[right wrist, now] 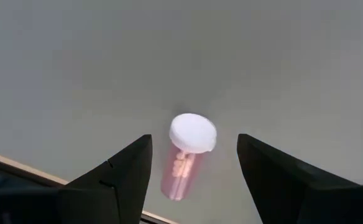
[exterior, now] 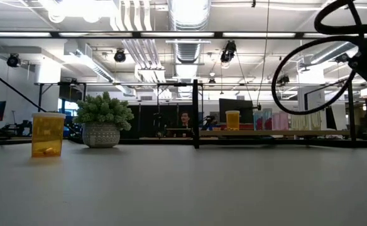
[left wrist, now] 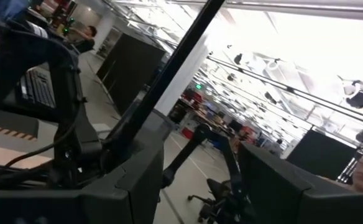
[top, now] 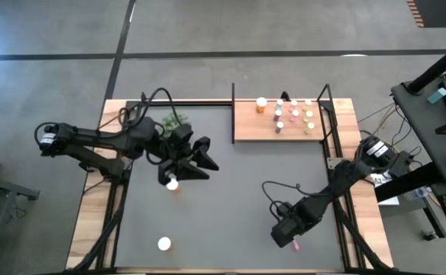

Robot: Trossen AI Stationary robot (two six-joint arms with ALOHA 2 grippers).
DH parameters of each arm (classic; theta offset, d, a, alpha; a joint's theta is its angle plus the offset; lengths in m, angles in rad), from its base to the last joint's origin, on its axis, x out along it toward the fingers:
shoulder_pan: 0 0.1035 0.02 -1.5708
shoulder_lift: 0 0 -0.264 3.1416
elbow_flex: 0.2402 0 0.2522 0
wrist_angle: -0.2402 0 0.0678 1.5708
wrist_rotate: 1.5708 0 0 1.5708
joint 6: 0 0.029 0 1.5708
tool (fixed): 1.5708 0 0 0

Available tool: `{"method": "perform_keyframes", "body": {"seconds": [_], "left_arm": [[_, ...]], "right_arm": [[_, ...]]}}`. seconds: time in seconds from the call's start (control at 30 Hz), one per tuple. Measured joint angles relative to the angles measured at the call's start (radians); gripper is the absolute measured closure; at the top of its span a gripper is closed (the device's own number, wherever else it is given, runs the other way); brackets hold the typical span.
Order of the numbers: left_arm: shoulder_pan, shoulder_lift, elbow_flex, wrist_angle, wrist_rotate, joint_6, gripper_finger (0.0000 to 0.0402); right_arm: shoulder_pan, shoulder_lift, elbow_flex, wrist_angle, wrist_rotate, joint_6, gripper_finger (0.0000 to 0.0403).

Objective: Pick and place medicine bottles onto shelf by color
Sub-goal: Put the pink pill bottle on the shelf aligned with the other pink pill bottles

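Note:
A pink vial with a white cap (right wrist: pixel 186 149) stands upright on the dark tabletop near the front right (top: pixel 295 246). My right gripper (right wrist: pixel 194 140) hangs over it, pointing down. It is open, with one finger on each side of the vial and a gap on both sides. My left gripper (top: pixel 205 158) is open and empty, held level at the table's left middle. An orange bottle with a white cap (top: pixel 172 183) stands just beside it. The wooden shelf (top: pixel 246 126) at the back holds several bottles.
A second orange bottle (top: pixel 164 244) stands near the front left but is out of the low view (exterior: pixel 47 134). A green plant ball in a pot (exterior: pixel 103 119) sits at the back left. Black shelf rods (top: pixel 233 114) rise at the shelf's corners. The table's wooden border (right wrist: pixel 20 165) lies close to the pink vial.

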Motion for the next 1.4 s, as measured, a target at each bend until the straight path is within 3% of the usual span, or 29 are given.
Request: {"method": "perform_keyframes", "body": {"seconds": [0.57, 1.13, 1.4], "left_arm": [[-0.047, 0.01, 0.0, -0.005, -0.023, 0.001, 0.0211], [-0.047, 0.091, -0.001, -0.006, -0.021, 0.0, 0.0211], [-0.046, 0.102, -0.001, -0.005, -0.02, 0.0, 0.0211]], "right_arm": [[0.049, 0.079, -0.001, 0.03, 0.003, 0.038, 0.018], [0.049, 0.065, 0.002, 0.135, 0.007, 0.028, 0.0291], [0.043, 0.044, 0.059, 0.13, 0.022, -0.096, 0.0302]]}}
